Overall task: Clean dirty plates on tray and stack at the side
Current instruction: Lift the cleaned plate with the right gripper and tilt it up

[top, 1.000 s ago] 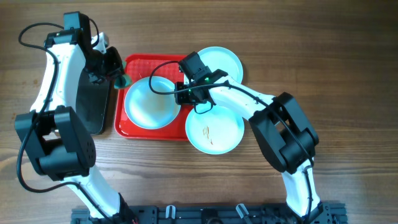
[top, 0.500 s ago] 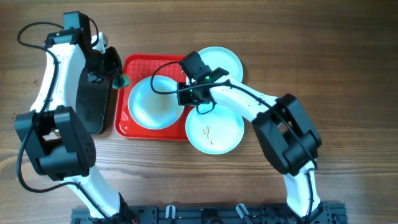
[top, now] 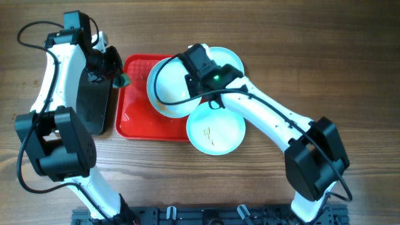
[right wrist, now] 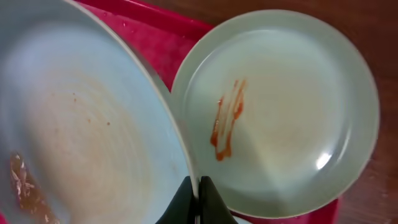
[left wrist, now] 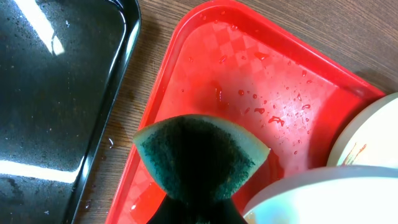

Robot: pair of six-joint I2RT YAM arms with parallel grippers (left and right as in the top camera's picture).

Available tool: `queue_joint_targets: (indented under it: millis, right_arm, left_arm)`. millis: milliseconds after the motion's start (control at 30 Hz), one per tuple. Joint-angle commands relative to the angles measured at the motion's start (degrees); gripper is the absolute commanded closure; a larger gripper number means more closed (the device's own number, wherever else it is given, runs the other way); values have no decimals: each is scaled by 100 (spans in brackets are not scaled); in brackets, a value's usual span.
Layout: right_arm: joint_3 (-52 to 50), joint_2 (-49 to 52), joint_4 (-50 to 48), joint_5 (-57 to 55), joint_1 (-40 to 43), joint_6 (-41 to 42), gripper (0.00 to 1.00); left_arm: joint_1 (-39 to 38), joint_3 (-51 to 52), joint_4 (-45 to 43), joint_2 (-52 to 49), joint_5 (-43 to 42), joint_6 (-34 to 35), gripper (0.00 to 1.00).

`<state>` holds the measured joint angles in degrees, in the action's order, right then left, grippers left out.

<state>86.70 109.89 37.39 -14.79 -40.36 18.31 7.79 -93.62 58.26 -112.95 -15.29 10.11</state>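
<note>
Overhead, the red tray (top: pixel 134 119) lies left of the bench's middle, nearer the far edge. A black tray (top: pixel 94 103) sits just beside it toward the left edge. The right claw (top: pixel 189 84) is pinched narrow on the rim of the held plate (top: pixel 167 87). This plate is raised and tilted above the far right part of the red tray.

In the right wrist view the two fingers (right wrist: pixel 186 202) meet on that pale rim. The held plate (right wrist: pixel 81 124) shows faint brown specks and a brown smear low on its left. Beside it is the streaked plate (right wrist: pixel 280 112), with an orange-red mark on its whitish centre.

From above, a third plate (top: pixel 215 131) rests over the tray's near right corner, partly off the rim toward the near edge. The streaked plate (top: pixel 228 59) lies at the tray's far right corner, largely hidden under the right arm.

The left claw (top: pixel 122 79) hangs over the tray's far left corner, closed on a sponge (left wrist: pixel 199 155). That sponge has a dark green face and a pale edge. Water drops dot the red tray (left wrist: pixel 261 74) below it.
</note>
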Motion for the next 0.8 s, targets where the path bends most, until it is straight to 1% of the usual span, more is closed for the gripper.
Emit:
queue_joint_targets:
  millis: [0, 133, 300, 500, 567, 767]
  right_arm:
    - [225, -243, 17, -1311, -358, -494, 96]
    - [225, -243, -9, -2243, -686, -638, 96]
    - [225, -243, -63, -3101, -868, -909, 96]
    - [225, -245, -393, -3724, -1043, -1296, 96]
    - [225, -245, -713, -3906, -1215, -1720, 96]
    - [225, -254, -1003, -4559, -1482, -2135, 96]
  left_arm:
    - [22, -109, -15, -9, 35, -114, 96]
    - [22, -109, -15, -9, 35, -114, 96]
    - [22, -109, -15, -9, 35, -114, 96]
    - [22, -109, -15, -9, 37, -114, 96]
    - [22, -109, -17, -9, 35, -114, 96]
    - [22, -109, -17, -9, 35, -114, 96]
